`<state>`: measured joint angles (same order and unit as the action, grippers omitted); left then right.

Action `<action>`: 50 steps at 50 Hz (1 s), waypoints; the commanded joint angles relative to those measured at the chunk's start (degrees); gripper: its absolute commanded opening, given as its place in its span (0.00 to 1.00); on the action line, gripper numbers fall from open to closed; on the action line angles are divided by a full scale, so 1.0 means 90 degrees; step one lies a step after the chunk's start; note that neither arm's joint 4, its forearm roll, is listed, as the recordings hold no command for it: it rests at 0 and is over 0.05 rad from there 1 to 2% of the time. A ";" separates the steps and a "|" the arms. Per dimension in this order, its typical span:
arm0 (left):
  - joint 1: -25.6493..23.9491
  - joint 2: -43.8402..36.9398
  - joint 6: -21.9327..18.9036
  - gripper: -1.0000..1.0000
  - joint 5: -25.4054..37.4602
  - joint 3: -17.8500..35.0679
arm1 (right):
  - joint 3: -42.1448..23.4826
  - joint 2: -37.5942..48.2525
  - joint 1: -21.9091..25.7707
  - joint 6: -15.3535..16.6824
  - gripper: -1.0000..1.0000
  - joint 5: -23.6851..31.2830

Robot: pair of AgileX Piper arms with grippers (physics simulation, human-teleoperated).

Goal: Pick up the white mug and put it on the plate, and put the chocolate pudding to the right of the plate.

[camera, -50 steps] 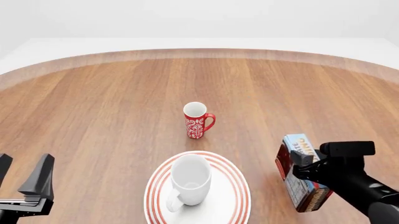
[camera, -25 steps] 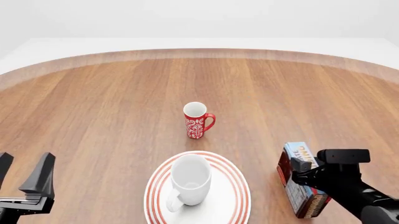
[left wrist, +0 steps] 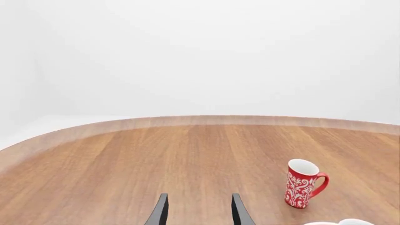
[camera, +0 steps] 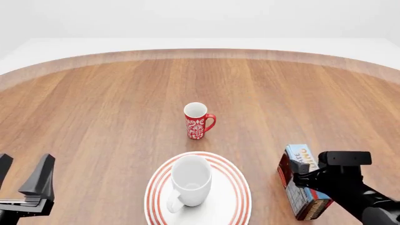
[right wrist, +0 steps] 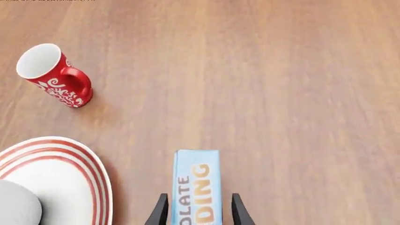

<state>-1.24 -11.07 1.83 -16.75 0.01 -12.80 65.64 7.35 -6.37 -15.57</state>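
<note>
Both hands show — the right hand [camera: 304,169] is open around the pudding [camera: 302,187] right of the plate [camera: 237,197], apparently touching the surface [camera: 112,103]; mug [camera: 189,182] on plate; left hand [camera: 24,180] spread.

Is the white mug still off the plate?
No, the white mug stands upright on the plate, inside its red rings.

"OLATE", "DING" on chocolate pudding [right wrist: 196,192]
</note>
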 commanded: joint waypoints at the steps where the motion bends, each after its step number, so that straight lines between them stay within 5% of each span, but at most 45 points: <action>1: -0.0004 0.0004 -0.0004 1.00 0.0003 0.0000 | -0.0041 -0.0184 -0.0060 -0.0005 1.00 0.0202; 29: -0.0003 -0.0003 -0.0006 1.00 -0.0005 0.0000 | -0.1075 -0.2102 -0.0124 -0.0376 1.00 0.2123; 38: -0.0003 -0.0004 -0.0006 1.00 -0.0006 0.0000 | -0.1287 -0.3261 -0.0459 -0.0011 1.00 0.2623; 50: -0.0003 -0.0004 -0.0009 1.00 -0.0006 0.0000 | -0.1369 -0.3769 -0.0788 0.0504 1.00 0.2332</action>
<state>-1.28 -11.12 1.76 -16.80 0.01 -24.28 36.88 2.61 -5.02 5.72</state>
